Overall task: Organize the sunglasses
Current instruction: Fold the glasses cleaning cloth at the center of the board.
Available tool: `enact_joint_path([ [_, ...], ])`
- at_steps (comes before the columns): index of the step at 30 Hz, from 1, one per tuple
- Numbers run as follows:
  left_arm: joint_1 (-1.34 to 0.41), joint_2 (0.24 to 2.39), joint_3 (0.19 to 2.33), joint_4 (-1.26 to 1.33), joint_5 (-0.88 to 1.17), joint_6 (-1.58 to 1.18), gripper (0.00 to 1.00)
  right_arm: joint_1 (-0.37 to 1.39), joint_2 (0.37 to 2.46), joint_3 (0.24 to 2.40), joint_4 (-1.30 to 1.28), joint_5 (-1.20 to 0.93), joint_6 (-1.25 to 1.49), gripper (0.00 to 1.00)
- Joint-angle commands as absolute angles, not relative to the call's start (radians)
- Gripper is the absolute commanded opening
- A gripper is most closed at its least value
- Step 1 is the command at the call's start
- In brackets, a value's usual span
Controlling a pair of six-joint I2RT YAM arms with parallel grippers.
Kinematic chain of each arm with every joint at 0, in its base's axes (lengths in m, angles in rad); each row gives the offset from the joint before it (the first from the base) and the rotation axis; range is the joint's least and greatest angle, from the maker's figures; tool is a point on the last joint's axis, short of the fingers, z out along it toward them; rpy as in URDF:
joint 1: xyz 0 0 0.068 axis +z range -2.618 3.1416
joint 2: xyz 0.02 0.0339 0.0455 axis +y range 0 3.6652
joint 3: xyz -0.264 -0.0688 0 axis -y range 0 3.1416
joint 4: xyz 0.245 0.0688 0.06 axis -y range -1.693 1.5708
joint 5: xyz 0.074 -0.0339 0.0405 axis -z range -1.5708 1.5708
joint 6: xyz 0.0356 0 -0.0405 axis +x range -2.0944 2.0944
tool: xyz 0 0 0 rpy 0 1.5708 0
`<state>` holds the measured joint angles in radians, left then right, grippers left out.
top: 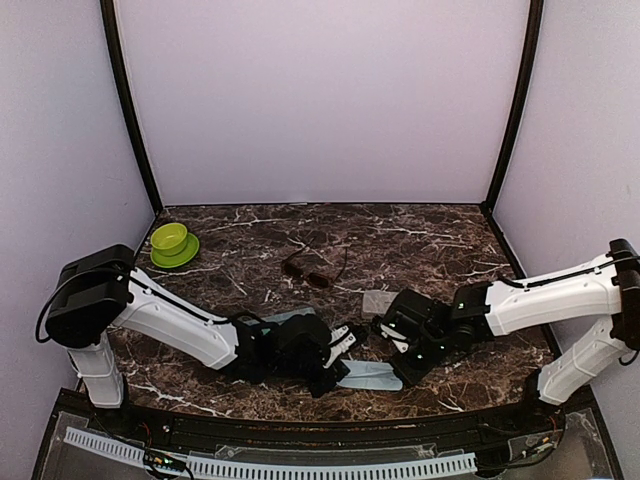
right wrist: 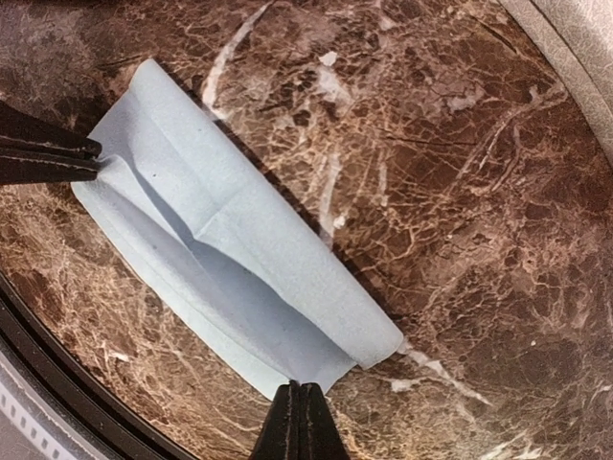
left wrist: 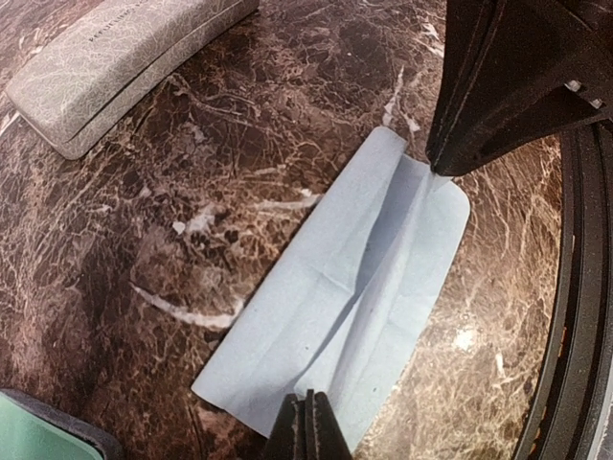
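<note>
One pair of sunglasses [top: 308,270] with dark reddish-brown lenses lies open on the marble table, beyond both grippers. The purple-tinted pair is out of view. A light-blue cloth [top: 372,375], folded lengthwise, lies near the front edge. My left gripper [top: 342,374] is shut on its left end, as the left wrist view [left wrist: 308,422] shows. My right gripper [top: 402,377] is shut on its right end, as the right wrist view [right wrist: 299,402] shows. The cloth [left wrist: 354,297] [right wrist: 220,259] stretches between them, low over the table.
A beige case [top: 378,301] [left wrist: 115,57] lies closed behind the cloth. A blue-grey case [top: 292,318] lies partly under my left arm. A green bowl on a saucer [top: 172,243] stands at the far left. The black front rim [left wrist: 584,316] runs close by the cloth.
</note>
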<state>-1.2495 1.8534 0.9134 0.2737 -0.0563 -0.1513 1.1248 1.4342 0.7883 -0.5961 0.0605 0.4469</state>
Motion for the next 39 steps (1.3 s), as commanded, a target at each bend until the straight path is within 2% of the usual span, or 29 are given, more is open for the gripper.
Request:
enact_joint_path([
  [1, -1.255, 1.859, 0.915, 0.234, -0.042, -0.158, 0.00, 1.130, 1.445, 0.769, -0.595, 0.044, 0.457, 0.01],
  [9, -1.262, 1.859, 0.915, 0.222, -0.037, -0.164, 0.02, 1.134, 1.438, 0.751, -0.575, 0.011, 0.469, 0.05],
  [15, -1.265, 1.858, 0.926, 0.201, -0.040, -0.168, 0.11, 1.142, 1.436, 0.741, -0.559, -0.014, 0.474, 0.11],
  [22, -1.275, 1.842, 0.923, 0.192, -0.041, -0.174, 0.23, 1.156, 1.426, 0.731, -0.530, -0.034, 0.486, 0.12],
  [33, -1.286, 1.767, 0.902, 0.170, -0.054, -0.189, 0.27, 1.172, 1.349, 0.716, -0.529, 0.005, 0.548, 0.15],
  [39, -1.285, 1.705, 0.893, 0.178, -0.022, -0.186, 0.44, 1.129, 1.289, 0.709, -0.521, 0.059, 0.581, 0.25],
])
